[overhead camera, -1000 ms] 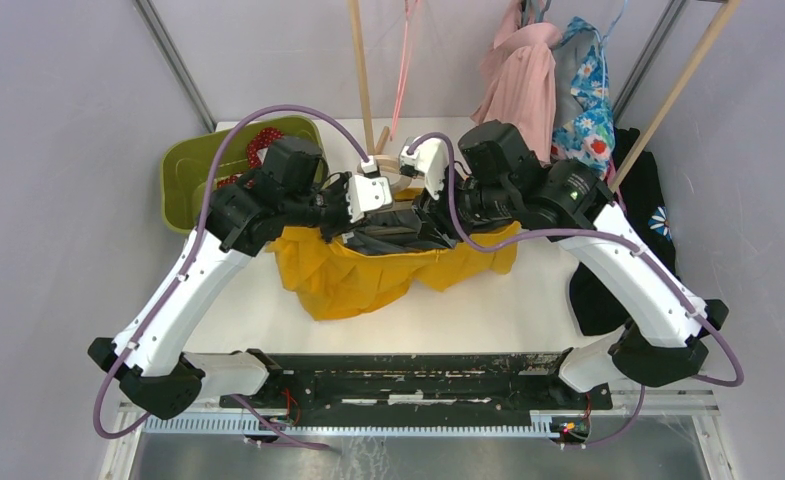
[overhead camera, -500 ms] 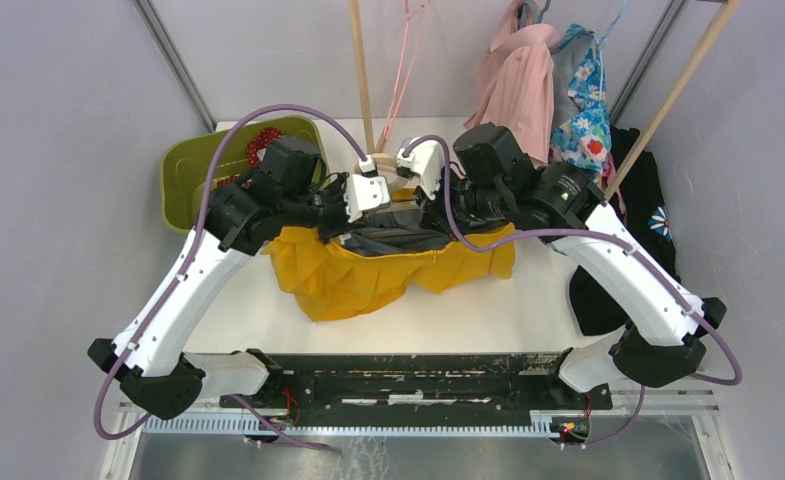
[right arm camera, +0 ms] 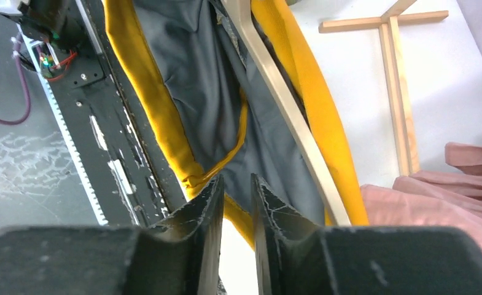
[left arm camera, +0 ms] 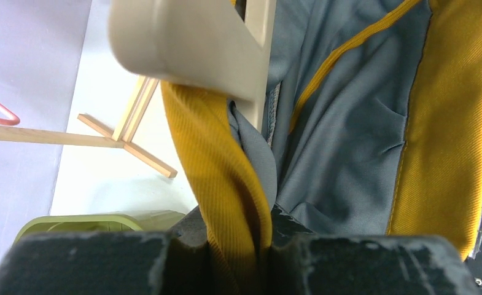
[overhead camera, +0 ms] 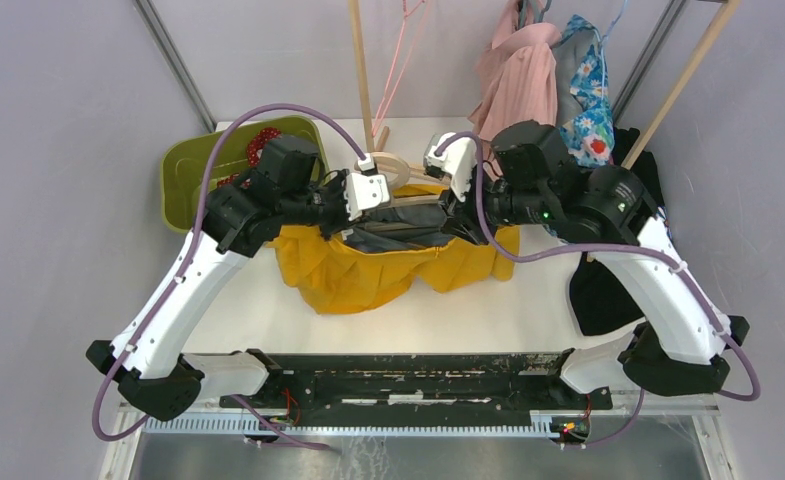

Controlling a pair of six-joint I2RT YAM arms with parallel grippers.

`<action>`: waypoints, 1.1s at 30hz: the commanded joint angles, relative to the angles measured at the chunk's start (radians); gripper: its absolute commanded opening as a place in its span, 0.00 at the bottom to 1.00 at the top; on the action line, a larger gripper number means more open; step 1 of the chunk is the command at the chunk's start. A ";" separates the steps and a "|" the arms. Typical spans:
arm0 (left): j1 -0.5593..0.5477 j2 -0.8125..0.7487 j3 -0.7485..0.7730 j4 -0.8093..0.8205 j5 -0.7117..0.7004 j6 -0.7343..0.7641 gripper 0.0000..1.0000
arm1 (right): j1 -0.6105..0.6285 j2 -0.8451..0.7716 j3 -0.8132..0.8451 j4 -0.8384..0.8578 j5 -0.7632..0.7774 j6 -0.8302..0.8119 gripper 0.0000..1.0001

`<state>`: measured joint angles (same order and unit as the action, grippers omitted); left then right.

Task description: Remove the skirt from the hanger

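Note:
The yellow skirt (overhead camera: pixel 368 275) with grey lining (overhead camera: pixel 398 232) hangs over the white table, held up at its waist. The wooden hanger (overhead camera: pixel 393 168) sits in the waist opening. It also shows in the left wrist view (left arm camera: pixel 189 43) and the right wrist view (right arm camera: pixel 281 104). My left gripper (overhead camera: pixel 343 215) is shut on the yellow waistband (left arm camera: pixel 220 160), just below the hanger's end. My right gripper (overhead camera: pixel 460 212) hovers over the right part of the waist. In the right wrist view its jaws (right arm camera: pixel 237 190) stand a narrow gap apart with nothing between them, above the lining (right arm camera: pixel 201 80).
A green bin (overhead camera: pixel 190 170) with red items stands at the back left. A wooden rack post (overhead camera: pixel 360 70) and its cross foot (right arm camera: pixel 392 61) stand behind the skirt. Pink (overhead camera: pixel 523 80) and floral (overhead camera: pixel 590 110) clothes hang at the back right. A black garment (overhead camera: pixel 598 290) hangs at the right.
My right gripper has moved to the right along the waist and its arm has swung right. More of the hanger shows. My left gripper has stayed put, holding the waistband.

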<state>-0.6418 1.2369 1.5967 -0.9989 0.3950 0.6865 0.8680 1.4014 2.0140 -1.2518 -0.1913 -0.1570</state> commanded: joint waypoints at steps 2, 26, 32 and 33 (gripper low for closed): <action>-0.004 -0.023 0.024 0.136 0.085 0.064 0.03 | 0.001 -0.039 0.088 -0.015 0.025 -0.013 0.44; -0.004 -0.010 0.018 0.108 0.341 0.161 0.03 | 0.011 0.012 0.058 -0.068 -0.140 0.015 0.53; -0.004 0.042 0.067 0.120 0.350 0.167 0.03 | 0.023 0.014 0.067 -0.101 -0.178 0.051 0.47; -0.003 0.051 0.070 0.120 0.342 0.171 0.03 | 0.025 0.004 0.075 -0.097 -0.157 0.048 0.47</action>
<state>-0.6418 1.2789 1.5848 -0.9966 0.6704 0.8165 0.8757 1.4345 2.0384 -1.3476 -0.3206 -0.1368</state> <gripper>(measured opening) 0.197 0.479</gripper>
